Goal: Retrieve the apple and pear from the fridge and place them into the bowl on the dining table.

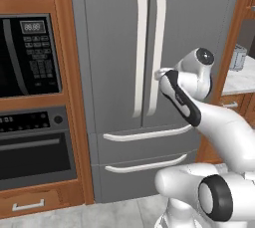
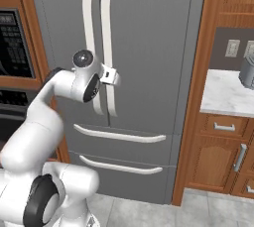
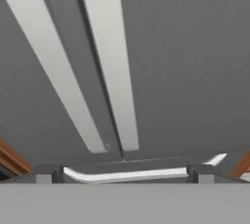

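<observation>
The task is sitting at its very start. The fridge (image 1: 119,48) is standing with both upper doors closed, taking up the centre of the left base view, and its two lower drawers are closed too. Whatever it is holding is hidden behind the doors, so the apple and the pear cannot be placed any closer than that, presumably inside.

The gripper (image 2: 110,76) is hovering near the lower part of the two long white door handles (image 1: 148,48), at the centre left of the right base view. Its jaws are spread wide, grasping nothing. In the hand view the two handles are running down from the top of the frame toward the finger tips, with a drawer handle (image 3: 124,174) lying across the bottom.

Still to do, by my reckoning: pulling a door open, taking out each fruit, carrying both to the bowl on the dining surface. At the left of the left base view, a black oven (image 1: 35,152) is sitting closed.
</observation>
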Controlling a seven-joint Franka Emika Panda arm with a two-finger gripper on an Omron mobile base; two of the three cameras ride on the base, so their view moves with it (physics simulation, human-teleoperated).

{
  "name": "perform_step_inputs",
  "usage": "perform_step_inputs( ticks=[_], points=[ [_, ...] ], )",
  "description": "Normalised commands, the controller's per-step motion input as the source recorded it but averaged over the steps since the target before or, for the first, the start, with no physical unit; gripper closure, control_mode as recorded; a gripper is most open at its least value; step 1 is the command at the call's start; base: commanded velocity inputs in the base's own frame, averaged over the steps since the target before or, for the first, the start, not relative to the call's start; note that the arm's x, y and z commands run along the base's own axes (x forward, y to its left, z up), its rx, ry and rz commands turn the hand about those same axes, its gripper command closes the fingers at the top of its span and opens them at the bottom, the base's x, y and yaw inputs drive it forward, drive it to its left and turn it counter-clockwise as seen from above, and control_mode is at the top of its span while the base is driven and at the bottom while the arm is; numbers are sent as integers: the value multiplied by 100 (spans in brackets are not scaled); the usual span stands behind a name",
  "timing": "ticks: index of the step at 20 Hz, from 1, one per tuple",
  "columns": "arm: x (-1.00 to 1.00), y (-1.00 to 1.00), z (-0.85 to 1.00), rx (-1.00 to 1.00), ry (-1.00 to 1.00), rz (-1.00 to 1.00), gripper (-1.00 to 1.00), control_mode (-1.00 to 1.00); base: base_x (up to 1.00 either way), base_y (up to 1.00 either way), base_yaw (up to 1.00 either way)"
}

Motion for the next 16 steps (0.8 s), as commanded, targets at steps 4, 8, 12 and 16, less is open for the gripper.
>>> perform_step_inputs(
  ticks=[4, 8, 12, 16],
  points=[
    [72, 0, 7, 0, -7, 1, -100, -100, 0, 0, 0],
    [61, 0, 0, 0, -9, 0, -100, -100, 0, 0, 0],
    [74, 0, 0, 0, -9, 0, -100, -100, 0, 0, 0],
    [71, 0, 0, 0, -10, 0, -100, -100, 0, 0, 0]
  ],
)
